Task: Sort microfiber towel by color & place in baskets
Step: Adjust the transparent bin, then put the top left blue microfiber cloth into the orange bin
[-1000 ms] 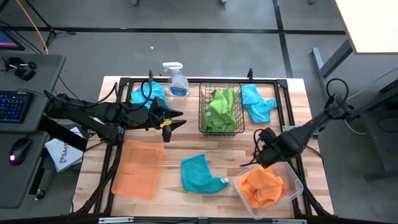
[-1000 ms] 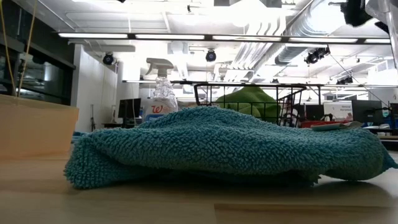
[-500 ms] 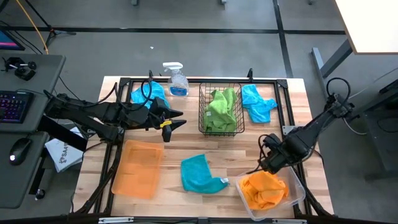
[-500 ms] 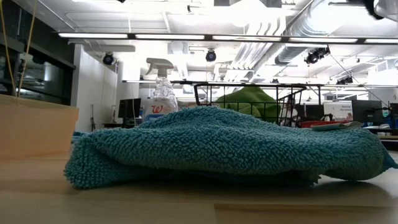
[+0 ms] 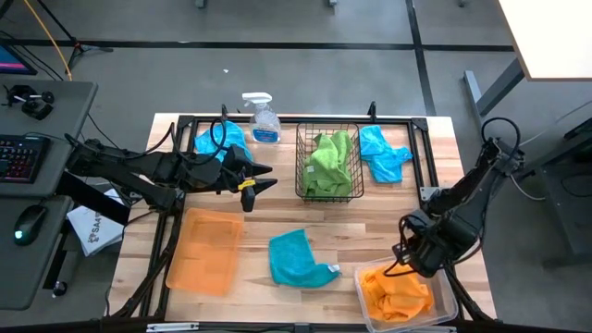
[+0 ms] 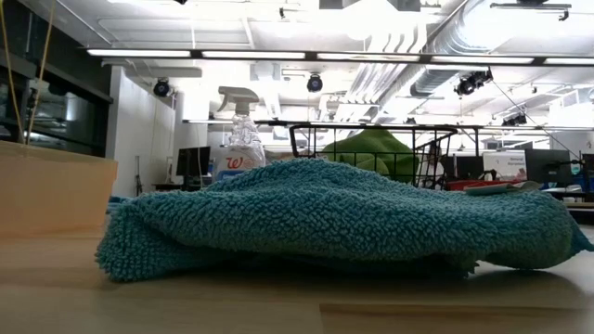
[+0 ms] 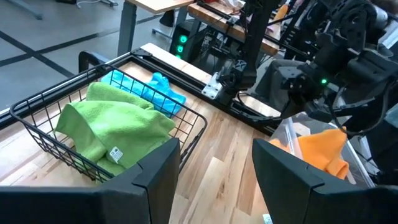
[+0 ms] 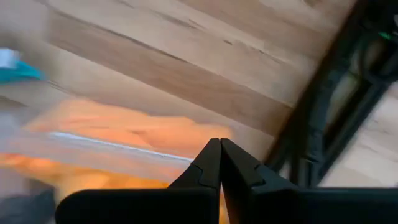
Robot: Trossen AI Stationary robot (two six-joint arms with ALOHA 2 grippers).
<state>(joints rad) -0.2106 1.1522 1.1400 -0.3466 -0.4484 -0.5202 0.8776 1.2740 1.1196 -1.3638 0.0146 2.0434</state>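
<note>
A turquoise towel (image 5: 298,259) (image 6: 325,218) lies crumpled on the table's middle. Two more blue towels lie at the far left (image 5: 220,141) and at the far right (image 5: 381,153) (image 7: 152,90). A green towel (image 5: 328,162) (image 7: 112,124) fills the black wire basket (image 5: 353,139). An orange towel (image 5: 396,291) (image 7: 320,146) lies in the clear bin (image 5: 442,305) at the near right. The flat orange tray (image 5: 205,250) sits near left. My left gripper (image 5: 259,180) hovers open left of the basket. My right gripper (image 5: 407,261) (image 8: 219,144) is shut at the bin's far edge. My right gripper meets the clear bin at its far rim (image 8: 124,146), pointing almost straight down. The fingertips (image 8: 211,155) are closed together there; whether the thin rim is pinched between them or only pushed, I cannot tell. The bin's bottom stays on the table.
A clear spray bottle with a blue label (image 5: 263,118) (image 6: 243,139) stands at the far edge, left of the basket. A black frame (image 5: 421,125) borders the table. Bare wood lies between the basket and the turquoise towel. A desk with a keyboard (image 5: 23,157) stands left of the table.
My right gripper has moved toward the table's near edge and slightly right. The clear bin with the orange towel has slid along the table toward the near edge and turned from a slanted stance to nearly square with the table.
</note>
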